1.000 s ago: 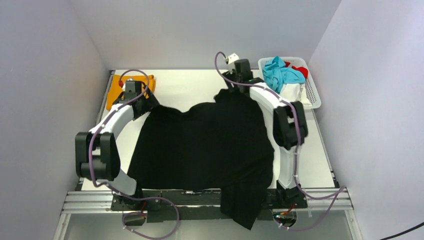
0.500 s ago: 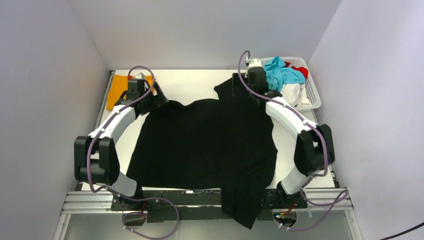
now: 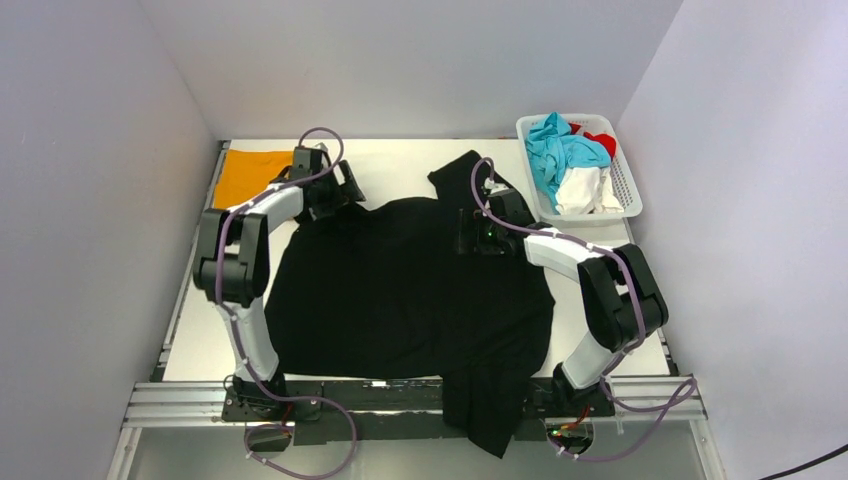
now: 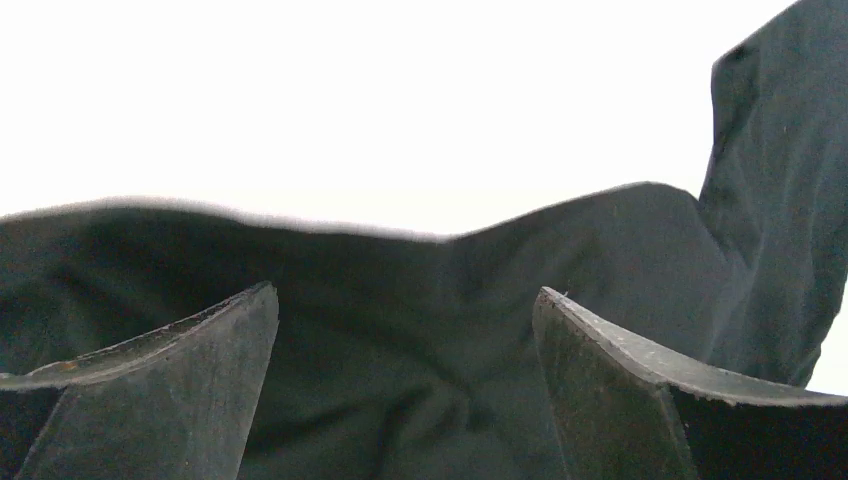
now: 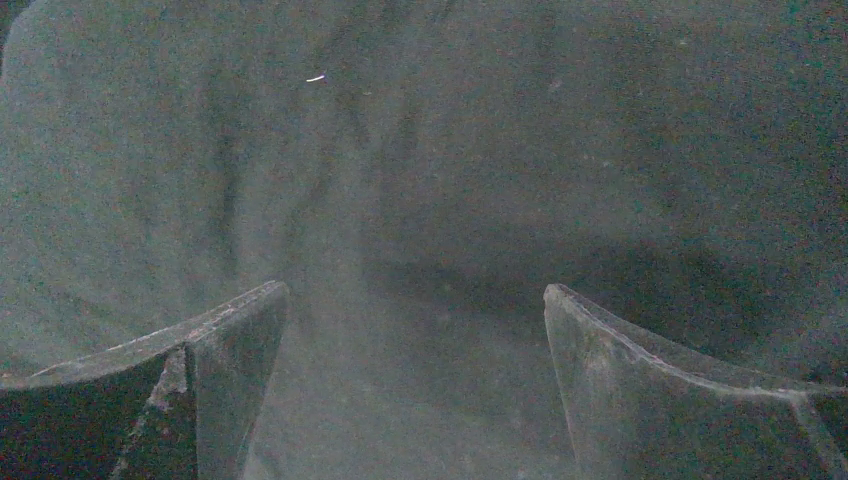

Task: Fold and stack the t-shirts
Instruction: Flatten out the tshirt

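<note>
The large black t-shirt lies spread over the middle of the table, one end hanging over the near edge. A sleeve sticks out at the far side. The orange-yellow t-shirt lies flat at the far left corner. My left gripper is open and empty over the black shirt's far left edge; its wrist view shows the jaws apart above black cloth. My right gripper is open and empty over the shirt's far right part, its jaws apart above black cloth.
A white lattice basket stands at the far right with teal, white and red clothes in it. Bare white table shows beyond the black shirt's far edge. Walls close in on three sides.
Both grippers came down over the black shirt. The left moved right off the orange shirt; the right drew back toward me over the shirt. The sleeve now lies on the table.
</note>
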